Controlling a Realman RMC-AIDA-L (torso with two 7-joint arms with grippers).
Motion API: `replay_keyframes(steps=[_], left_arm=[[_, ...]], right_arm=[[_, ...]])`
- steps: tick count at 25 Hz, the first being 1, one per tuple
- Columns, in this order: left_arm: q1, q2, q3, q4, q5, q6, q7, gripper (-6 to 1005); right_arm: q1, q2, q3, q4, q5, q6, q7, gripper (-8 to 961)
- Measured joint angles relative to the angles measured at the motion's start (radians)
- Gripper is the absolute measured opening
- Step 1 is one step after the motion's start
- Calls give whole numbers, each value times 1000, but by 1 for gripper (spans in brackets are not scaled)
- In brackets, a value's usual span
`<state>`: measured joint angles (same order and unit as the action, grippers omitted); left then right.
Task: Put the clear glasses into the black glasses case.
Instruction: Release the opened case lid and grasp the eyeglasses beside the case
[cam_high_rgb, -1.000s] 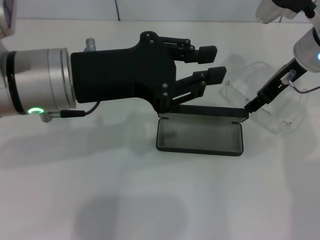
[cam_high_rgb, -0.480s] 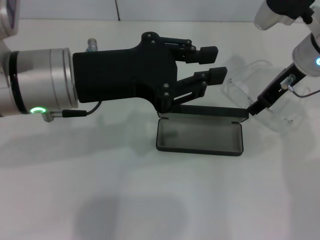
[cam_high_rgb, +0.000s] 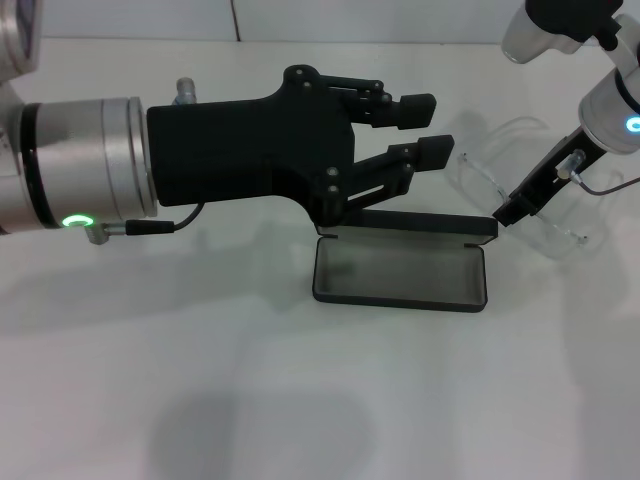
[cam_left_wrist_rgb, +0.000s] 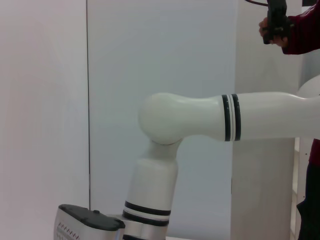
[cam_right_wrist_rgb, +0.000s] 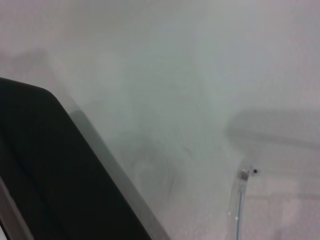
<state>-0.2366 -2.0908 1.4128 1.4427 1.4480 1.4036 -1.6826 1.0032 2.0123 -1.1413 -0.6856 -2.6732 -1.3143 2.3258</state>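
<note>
The black glasses case (cam_high_rgb: 400, 272) lies open on the white table, grey lining up, with its lid (cam_high_rgb: 420, 223) standing on the far side. The clear glasses (cam_high_rgb: 478, 178) lie just right of the case's far right corner. My right gripper (cam_high_rgb: 508, 212) comes down from the upper right and is closing on them near their middle. My left gripper (cam_high_rgb: 428, 125) hovers open above the lid, fingers pointing right, holding nothing. In the right wrist view the case (cam_right_wrist_rgb: 50, 165) fills one corner and a clear arm of the glasses (cam_right_wrist_rgb: 239, 197) shows beside it.
The white table (cam_high_rgb: 300, 400) stretches bare in front of the case. The left arm's silver wrist (cam_high_rgb: 70, 160) reaches in from the left. In the left wrist view a white robot arm (cam_left_wrist_rgb: 210, 120) crosses in front of a wall, with a person's hand (cam_left_wrist_rgb: 274, 27) behind it.
My right gripper has closed further around the clear glasses. The left gripper has barely moved.
</note>
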Motion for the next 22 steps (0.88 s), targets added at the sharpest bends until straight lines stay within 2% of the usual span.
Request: replay_keyframes(steps=[22], left_arm=[[5,0,-2,-11,0,-1,11,314]], right_arm=[[-28,0,-3,-16,6,7,-11,140]])
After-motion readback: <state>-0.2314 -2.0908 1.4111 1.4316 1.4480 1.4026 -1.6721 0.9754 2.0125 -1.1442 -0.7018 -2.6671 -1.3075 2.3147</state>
